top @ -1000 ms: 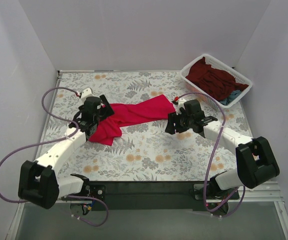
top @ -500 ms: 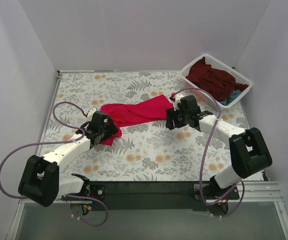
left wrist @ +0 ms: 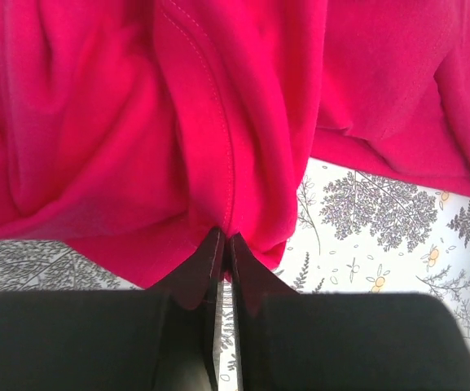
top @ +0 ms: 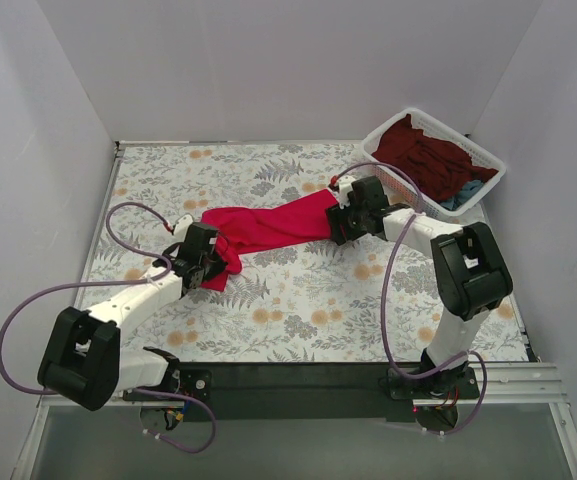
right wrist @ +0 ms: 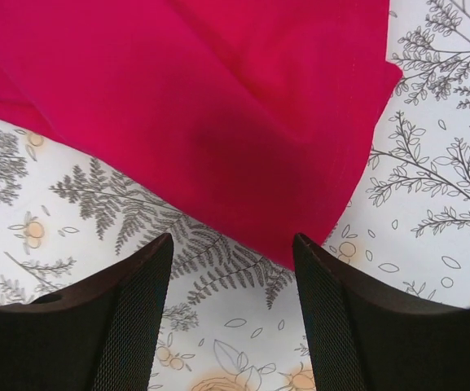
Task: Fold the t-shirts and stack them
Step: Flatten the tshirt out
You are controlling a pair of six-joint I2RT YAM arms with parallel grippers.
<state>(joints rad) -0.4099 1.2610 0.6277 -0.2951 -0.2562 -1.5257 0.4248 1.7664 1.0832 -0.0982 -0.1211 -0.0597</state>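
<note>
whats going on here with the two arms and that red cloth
Two robot arms are working on a red t-shirt that lies crumpled and stretched across the floral table. The left gripper is shut on a fold at the shirt's near-left end. The right gripper is poised open at the shirt's other end, holding nothing. A white basket at the back right holds a maroon shirt and a teal shirt. Nothing is folded yet.
</note>
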